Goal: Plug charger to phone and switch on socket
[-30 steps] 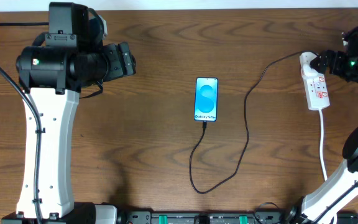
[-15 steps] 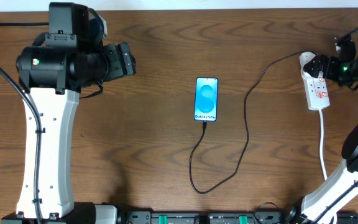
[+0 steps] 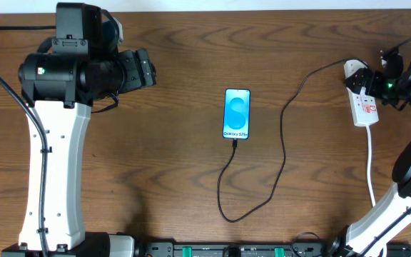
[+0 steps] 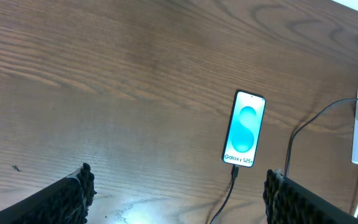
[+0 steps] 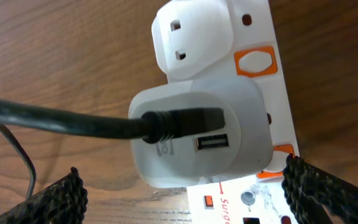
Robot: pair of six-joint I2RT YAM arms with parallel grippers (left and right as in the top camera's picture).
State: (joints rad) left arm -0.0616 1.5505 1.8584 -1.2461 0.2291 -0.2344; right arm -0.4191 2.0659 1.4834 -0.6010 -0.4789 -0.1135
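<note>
right tool [image 3: 369, 80] has shifted inward and now hangs over the top end of the socket [image 3: 367, 111], its fingers wide apart and holding nothing.
on the brown worktop [image 3: 155, 178] nothing else has moved: the left tool [image 3: 140, 68] stays back at the far left, also spread open and empty. the socket lies at the right edge, and the phone [image 3: 237, 113] lies in the middle with its screen lit. the charger [image 3: 284, 143] runs from the socket in a loop to the phone's lower edge, and it looks already plugged in. the right wrist view shows the white adapter [image 5: 197, 130] seated in the socket, with an orange switch [image 5: 253, 61] just beside it. so i judge that only pressing the switch remains, and the right tool is lining up for this.
</note>
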